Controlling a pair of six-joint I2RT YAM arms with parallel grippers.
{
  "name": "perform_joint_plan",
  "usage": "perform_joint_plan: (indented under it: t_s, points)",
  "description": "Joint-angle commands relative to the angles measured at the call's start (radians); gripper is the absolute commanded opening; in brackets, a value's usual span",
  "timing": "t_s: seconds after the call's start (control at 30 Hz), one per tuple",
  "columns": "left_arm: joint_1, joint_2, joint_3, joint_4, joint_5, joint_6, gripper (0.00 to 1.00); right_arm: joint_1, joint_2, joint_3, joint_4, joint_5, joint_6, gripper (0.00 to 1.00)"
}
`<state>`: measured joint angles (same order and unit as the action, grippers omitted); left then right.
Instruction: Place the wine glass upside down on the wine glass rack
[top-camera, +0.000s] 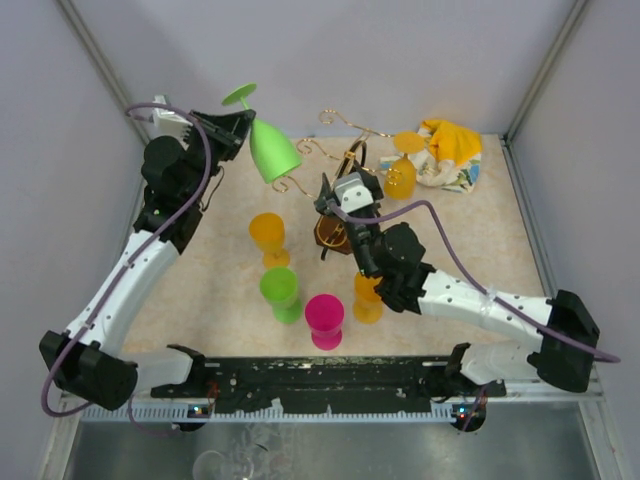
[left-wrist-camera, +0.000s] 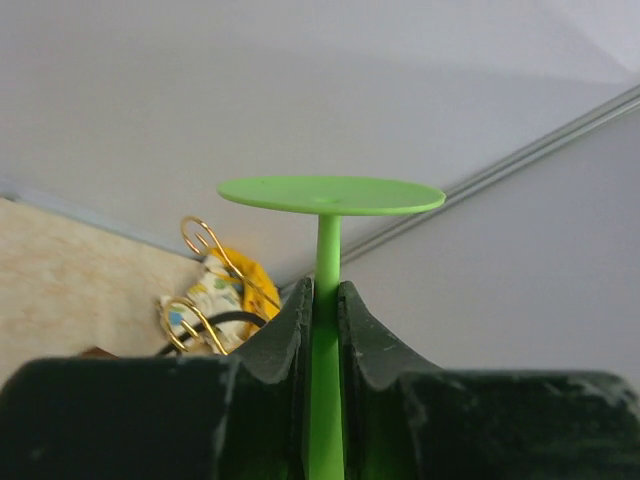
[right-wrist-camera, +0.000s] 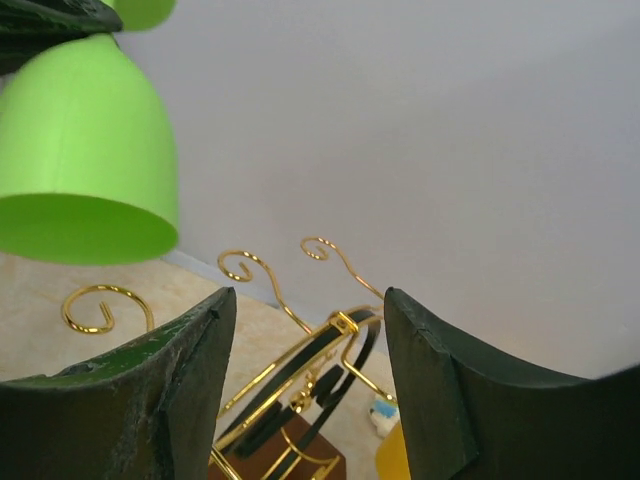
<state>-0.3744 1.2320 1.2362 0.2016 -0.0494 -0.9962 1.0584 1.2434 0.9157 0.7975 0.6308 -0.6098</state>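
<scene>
Top view: left tool (top-camera: 238, 125) clamped on the stem of the green wine glass (top-camera: 272, 150), held in air, foot up, long axis tilted, mouth down toward the rack (top-camera: 340, 140) just past the tool's tip; left arm has it, right tool (top-camera: 335, 200) sits at rack centre. Left wrist: stem pinched tight, foot above the tool. Right wrist: right tool (right-wrist-camera: 310, 300) apart, gripping nothing; empty bowl up-left of it, rack curls just ahead.

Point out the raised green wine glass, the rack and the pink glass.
green wine glass (top-camera: 273, 150): top external view, on its bowl.
wine glass rack (right-wrist-camera: 345, 322): right wrist view, gold joint atop the oval frame.
pink glass (top-camera: 324, 312): top external view, on its bowl.
</scene>
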Motion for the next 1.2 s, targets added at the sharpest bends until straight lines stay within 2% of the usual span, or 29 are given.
perform_joint_plan:
  t_s: [0.0,0.17,0.27,0.43,0.6,0.7,0.9,1.03,1.17]
  points:
    - [0.044,-0.005,0.069,0.026,-0.035,0.256,0.0,0.012,-0.085,-0.007,0.0,0.076,-0.012,0.62]
    - [0.096,0.053,0.106,0.032,-0.042,0.458,0.0,0.011,-0.155,-0.016,-0.075,0.152,-0.025,0.64]
    - [0.121,0.082,0.094,0.119,-0.031,0.593,0.0,0.011,-0.216,-0.009,-0.182,0.166,-0.001,0.69]
    - [0.126,0.148,0.032,0.322,0.006,0.79,0.0,0.011,-0.283,0.094,-0.53,0.144,0.116,0.74]
    - [0.133,0.24,-0.004,0.477,0.121,0.903,0.0,0.01,-0.336,0.11,-0.642,0.176,0.148,0.77]
    - [0.151,0.29,-0.022,0.562,0.225,0.902,0.0,0.009,-0.37,0.09,-0.648,0.187,0.156,0.77]
    - [0.213,0.369,-0.032,0.657,0.415,0.798,0.0,0.008,-0.402,0.064,-0.676,0.187,0.18,0.77]
    - [0.219,0.424,-0.011,0.655,0.513,0.832,0.0,0.005,-0.4,0.046,-0.678,0.188,0.185,0.77]
    - [0.219,0.492,-0.009,0.739,0.598,0.835,0.0,-0.001,-0.387,0.034,-0.672,0.186,0.191,0.77]
